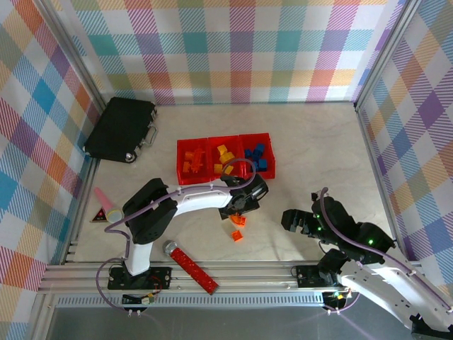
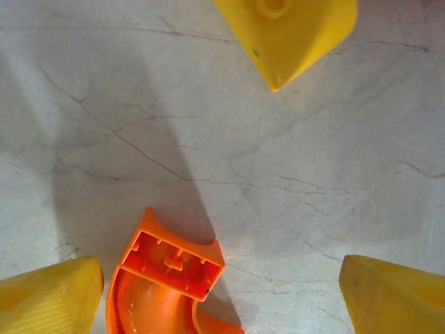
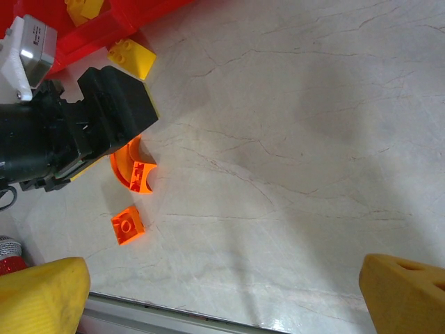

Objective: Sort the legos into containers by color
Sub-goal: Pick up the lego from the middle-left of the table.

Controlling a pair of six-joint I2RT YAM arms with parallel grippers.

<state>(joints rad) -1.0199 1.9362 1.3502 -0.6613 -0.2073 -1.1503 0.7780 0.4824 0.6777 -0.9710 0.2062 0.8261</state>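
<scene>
Hovering low over the table, our left fingers stand wide apart and hold nothing. In the left wrist view the orange arch lies at the lower left, hollow underside up, just beside the finger in the lower left corner and far from the one at lower right; whether the near finger touches it we cannot tell. We judge the step in hand to be picking up this arch. To do it well we should shift toward the lower left of that frame until the arch sits midway between the two fingers, come down squarely, and close across its flat sides rather than its curve, so it cannot squirt out. The yellow shape at the top edge is one of our right fingers. In the top view a small orange brick lies just below the arch, and the containers sit just above centre; the leftmost compartment, with orange legos in it, is where the arch belongs. Further right, our right fingers are spread fully, empty, over bare table.
</scene>
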